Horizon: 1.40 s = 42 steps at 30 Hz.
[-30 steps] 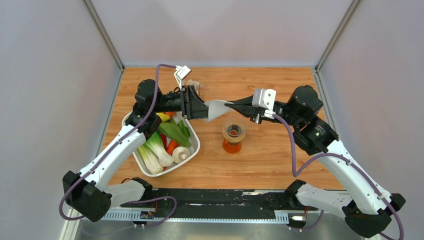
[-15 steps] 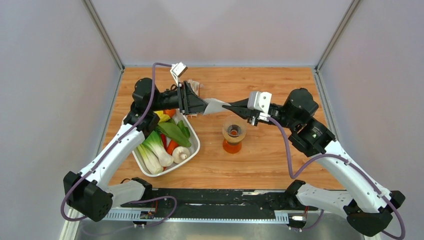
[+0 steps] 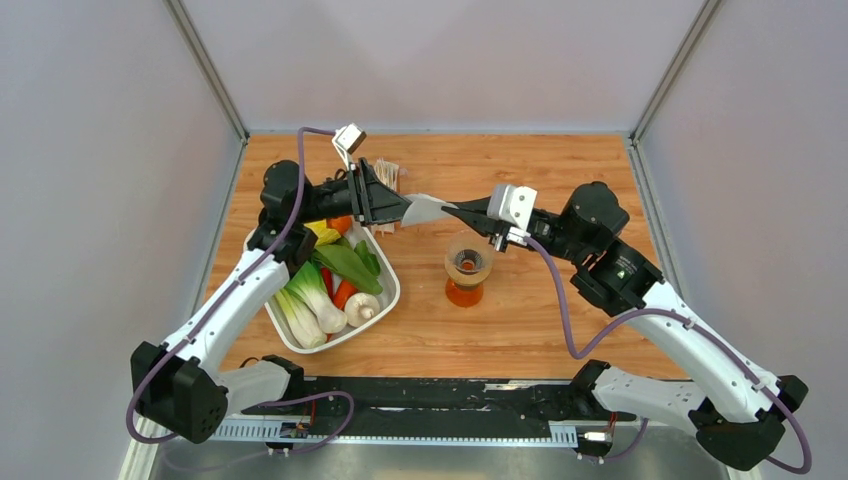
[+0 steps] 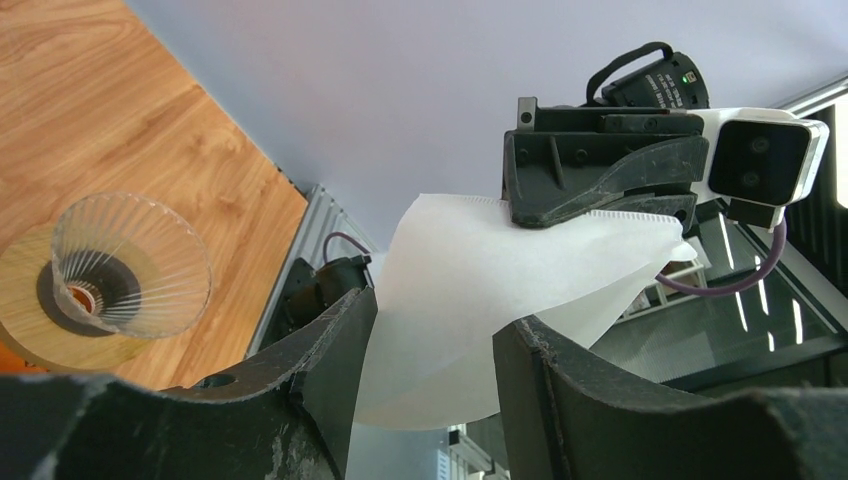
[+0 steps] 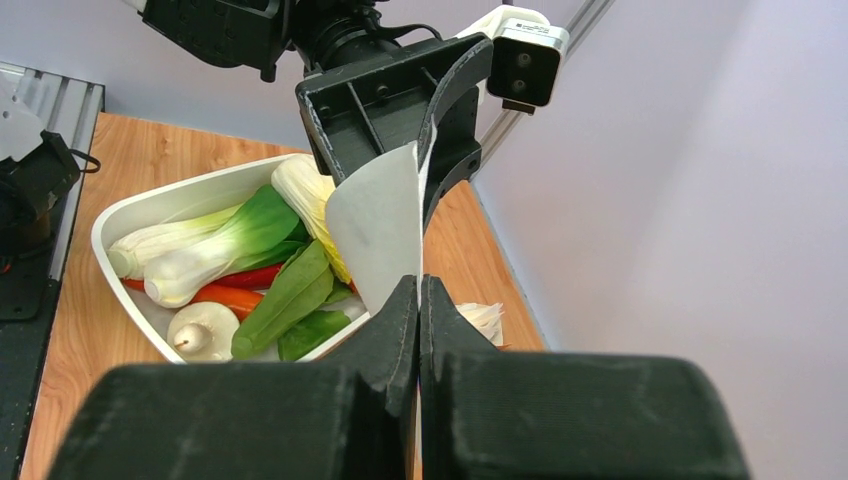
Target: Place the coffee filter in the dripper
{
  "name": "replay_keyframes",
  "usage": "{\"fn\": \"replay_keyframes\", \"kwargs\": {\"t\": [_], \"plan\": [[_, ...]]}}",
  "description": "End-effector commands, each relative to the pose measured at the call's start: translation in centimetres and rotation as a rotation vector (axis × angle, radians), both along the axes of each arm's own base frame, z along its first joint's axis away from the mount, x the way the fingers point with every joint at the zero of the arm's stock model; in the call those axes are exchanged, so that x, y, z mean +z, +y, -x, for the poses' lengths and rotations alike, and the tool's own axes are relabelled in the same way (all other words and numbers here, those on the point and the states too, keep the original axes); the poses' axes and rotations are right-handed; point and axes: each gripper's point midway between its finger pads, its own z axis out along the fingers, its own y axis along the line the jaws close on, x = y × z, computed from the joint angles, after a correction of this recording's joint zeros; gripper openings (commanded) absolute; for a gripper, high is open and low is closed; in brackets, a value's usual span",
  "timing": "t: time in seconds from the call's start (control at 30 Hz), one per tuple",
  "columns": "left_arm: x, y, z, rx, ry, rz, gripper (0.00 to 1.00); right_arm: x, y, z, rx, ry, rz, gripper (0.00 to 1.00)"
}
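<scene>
Left side: white tray of vegetables, glossy, not part of this job. Behind it a bundle of spare filters lies on the wood-grain surface.

My left pincer is up in the air. Its jaws stand apart and straddle the coffee filter. I cannot tell whether the black fingers press the paper or just bracket it. My read: it is there to steady or spread the fan for a mid-air handover.

The filter is 1 thin white paper fan, matte and slightly crinkled. Its 2 layers are starting to part at 1 edge. It hangs between the 2 pincers, above the surface and just behind the dripper. It is not in it yet.

The dripper is a clear ribbed cone on a tan ring collar, mouth up and empty. It sits on an orange-tinted glass vessel.

My right pincer is clamped fully shut on the filter's edge and carries it. The pinch on the rim leaves the cone body free.

Judgement: the paper is floppy, so it needs opening before the drop.
</scene>
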Motion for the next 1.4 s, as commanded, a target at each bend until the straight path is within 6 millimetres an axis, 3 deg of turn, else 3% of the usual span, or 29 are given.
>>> {"fn": "replay_keyframes", "kwargs": {"t": [0.0, 0.4, 0.63, 0.93, 0.97, 1.07, 1.17, 1.37], "plan": [[0.4, 0.1, 0.2, -0.016, -0.012, 0.024, 0.56, 1.7, 0.1, 0.1, -0.002, -0.06, -0.059, 0.0], [0.1, 0.2, 0.1, -0.024, -0.001, 0.035, 0.6, 2.0, 0.3, 1.2, 0.052, -0.058, -0.078, 0.0], [0.5, 0.2, 0.3, -0.034, -0.019, 0.043, 0.52, 1.3, 1.0, 1.3, 0.086, -0.035, -0.065, 0.0], [0.3, 0.4, 0.8, -0.031, -0.042, 0.025, 0.26, 1.3, 0.8, 1.9, 0.102, -0.01, -0.043, 0.0], [0.4, 0.4, 0.9, -0.03, -0.048, 0.022, 0.24, 1.3, 0.7, 2.0, 0.104, -0.003, -0.036, 0.04], [0.5, 0.5, 1.0, -0.034, -0.063, 0.017, 0.06, 0.9, 0.4, 2.2, 0.105, 0.023, -0.009, 0.28], [0.5, 0.5, 1.3, -0.046, -0.065, 0.008, 0.01, 0.5, 0.0, 2.2, 0.088, 0.04, 0.025, 0.4], [0.8, 0.6, 1.7, -0.057, -0.077, 0.005, 0.0, -1.3, -1.1, 1.8, 0.04, 0.068, 0.109, 0.43]]}}
